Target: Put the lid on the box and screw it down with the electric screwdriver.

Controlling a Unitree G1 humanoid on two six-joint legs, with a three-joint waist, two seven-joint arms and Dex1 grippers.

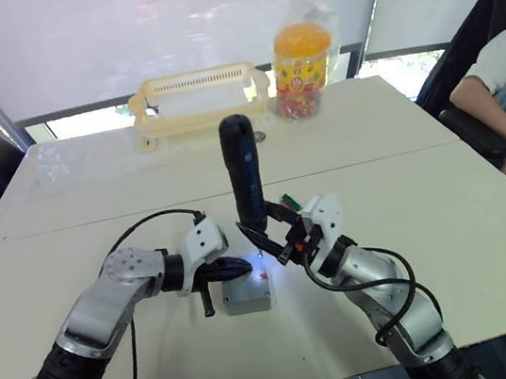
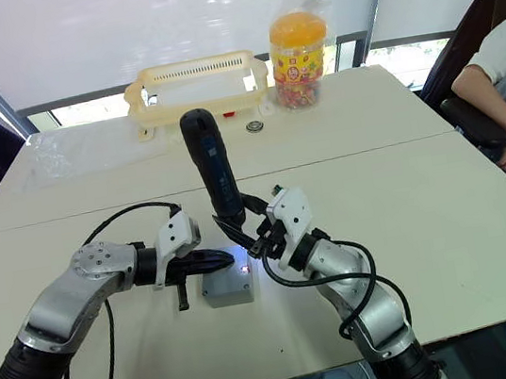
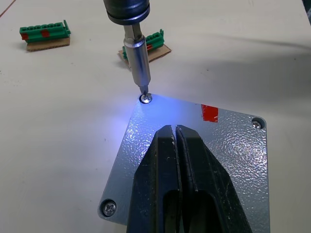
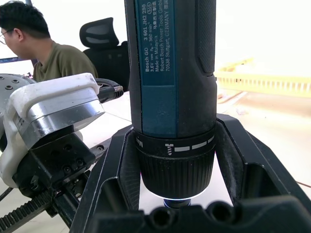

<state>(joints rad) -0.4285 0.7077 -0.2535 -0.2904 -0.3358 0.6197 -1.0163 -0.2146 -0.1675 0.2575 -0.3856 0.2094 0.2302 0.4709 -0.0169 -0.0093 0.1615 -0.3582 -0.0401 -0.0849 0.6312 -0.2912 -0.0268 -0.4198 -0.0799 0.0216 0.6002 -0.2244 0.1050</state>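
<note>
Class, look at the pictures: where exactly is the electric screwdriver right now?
The electric screwdriver stands nearly upright at the table's middle, held in the right gripper, its bit on a corner screw of the lid, where the shut left gripper rests.

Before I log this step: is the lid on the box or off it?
On. The lid lies flat over the box, screws in its corners, and the electric screwdriver has its bit in one corner screw.
</note>
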